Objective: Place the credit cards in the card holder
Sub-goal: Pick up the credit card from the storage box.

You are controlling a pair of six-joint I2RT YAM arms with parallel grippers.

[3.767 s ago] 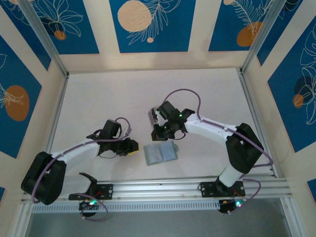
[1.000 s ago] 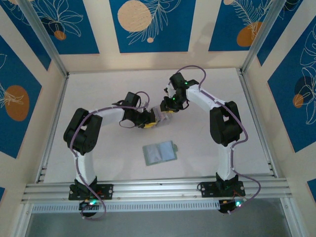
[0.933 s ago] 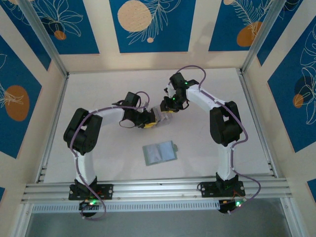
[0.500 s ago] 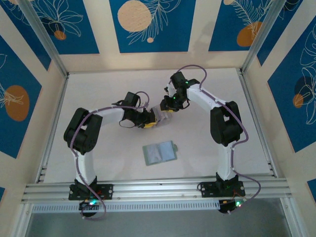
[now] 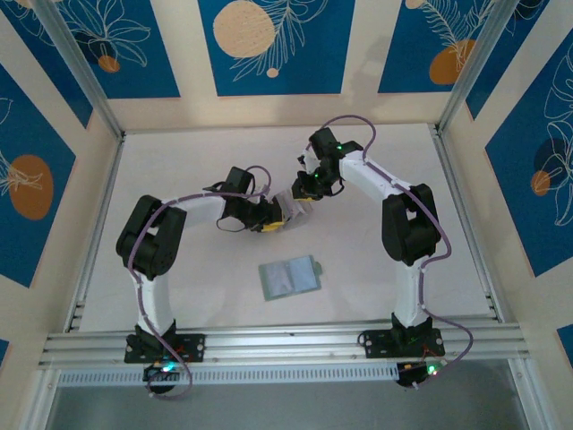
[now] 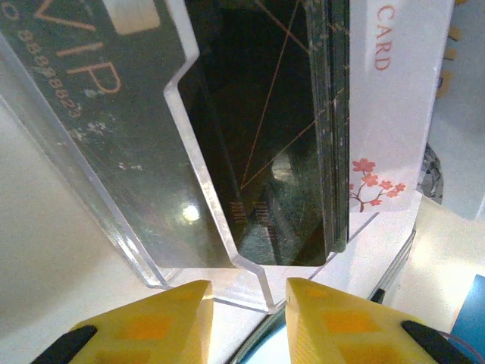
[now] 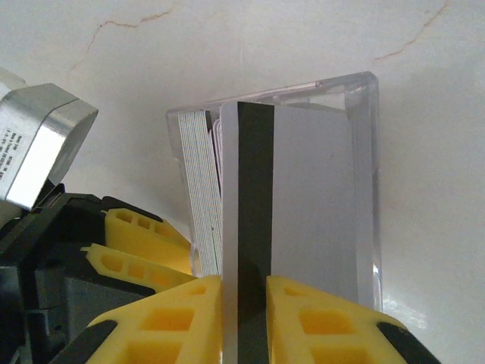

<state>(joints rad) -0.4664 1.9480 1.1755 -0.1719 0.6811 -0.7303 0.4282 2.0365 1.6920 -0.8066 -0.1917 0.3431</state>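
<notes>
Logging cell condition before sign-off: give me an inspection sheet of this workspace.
Surface: pale table, no spills seen.
Job's things: green card holder lying open; white card and dark cards in clear case.
Clutter: nothing seen.
Grippers: left gripper grips the case; right gripper is closing on the white card.
Cables: purple cables along both arms.
Surroundings: blue patterned walls.

left arm reaching inward | left claw (image 6: pixel 248 292) clamped on clear stand (image 6: pixel 144 227) | right arm folded down | right claw (image 7: pixel 242 287) closing on card (image 7: pixel 311 205)
</notes>
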